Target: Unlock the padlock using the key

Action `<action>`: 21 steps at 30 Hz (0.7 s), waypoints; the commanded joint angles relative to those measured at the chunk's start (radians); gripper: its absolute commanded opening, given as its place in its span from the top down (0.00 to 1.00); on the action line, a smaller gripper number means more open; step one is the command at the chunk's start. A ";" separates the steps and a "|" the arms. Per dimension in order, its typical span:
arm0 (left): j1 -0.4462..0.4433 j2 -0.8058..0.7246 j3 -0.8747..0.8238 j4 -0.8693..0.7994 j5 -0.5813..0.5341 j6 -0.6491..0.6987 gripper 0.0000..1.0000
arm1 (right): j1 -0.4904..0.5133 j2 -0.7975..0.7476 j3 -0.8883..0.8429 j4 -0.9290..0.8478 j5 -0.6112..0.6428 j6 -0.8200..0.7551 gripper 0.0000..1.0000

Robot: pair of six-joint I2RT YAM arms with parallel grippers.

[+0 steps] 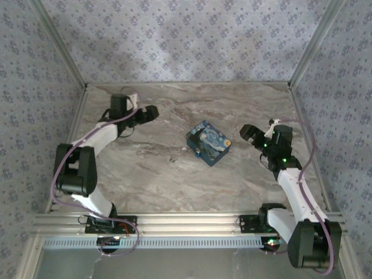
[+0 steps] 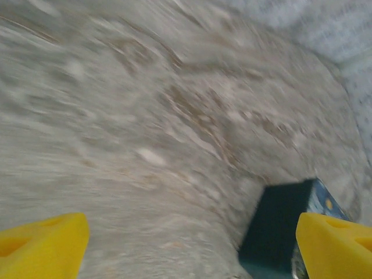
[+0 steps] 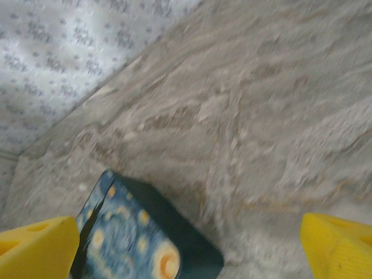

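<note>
The padlock and the key are hidden or out of view. A closed blue box point(image 1: 208, 142) printed with yellow swirls lies flat in the middle of the marble table point(image 1: 145, 174). My left gripper point(image 1: 152, 111) hovers to the back left of the box, apart from it, with its yellow fingers point(image 2: 43, 247) spread wide and nothing between them; the dark side of the box point(image 2: 279, 221) sits by the right finger. My right gripper point(image 1: 247, 132) is just right of the box, open too, its yellow fingers point(image 3: 38, 247) wide apart above the bare marble.
Patterned walls point(image 1: 186, 40) close the table at the back and both sides, with metal posts at the corners. A tiny dark speck point(image 1: 170, 158) lies left of the box, too small to identify. Bare marble point(image 1: 174, 186) stretches in front of the box.
</note>
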 commanded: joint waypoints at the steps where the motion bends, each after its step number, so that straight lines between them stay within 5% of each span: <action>1: -0.077 0.081 0.081 -0.025 0.101 -0.033 0.09 | 0.027 -0.055 -0.057 -0.094 -0.052 0.078 0.02; 12: -0.255 0.354 0.344 -0.085 0.233 -0.046 0.16 | 0.149 -0.025 -0.164 -0.028 -0.027 0.179 0.08; 21: -0.303 0.352 0.310 -0.055 0.293 -0.058 0.38 | 0.222 0.153 -0.119 0.105 -0.029 0.226 0.16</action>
